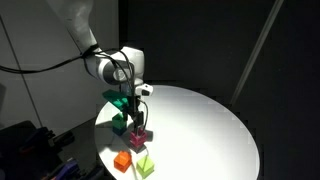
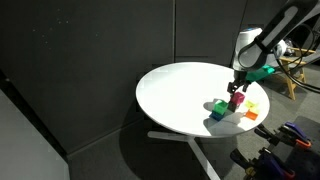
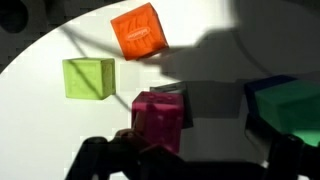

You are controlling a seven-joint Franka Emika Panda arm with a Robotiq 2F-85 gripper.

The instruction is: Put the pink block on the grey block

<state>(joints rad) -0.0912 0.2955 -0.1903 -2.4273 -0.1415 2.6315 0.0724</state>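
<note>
The pink block (image 3: 157,120) sits on top of the grey block (image 3: 176,93), of which only a dark grey edge shows behind and beside it. In both exterior views the pink block (image 1: 139,132) (image 2: 236,101) is near the table edge, right under my gripper (image 1: 135,112) (image 2: 238,86). In the wrist view my gripper (image 3: 190,152) is open, its dark fingers wide apart at the bottom of the frame. The pink block lies close to one finger and is not clamped.
An orange cube (image 3: 138,31) and a yellow-green cube (image 3: 89,78) lie beyond the pink block, near the table edge. A green cube with a dark base (image 3: 290,106) stands to the side. The round white table (image 1: 200,125) has bare surface further in.
</note>
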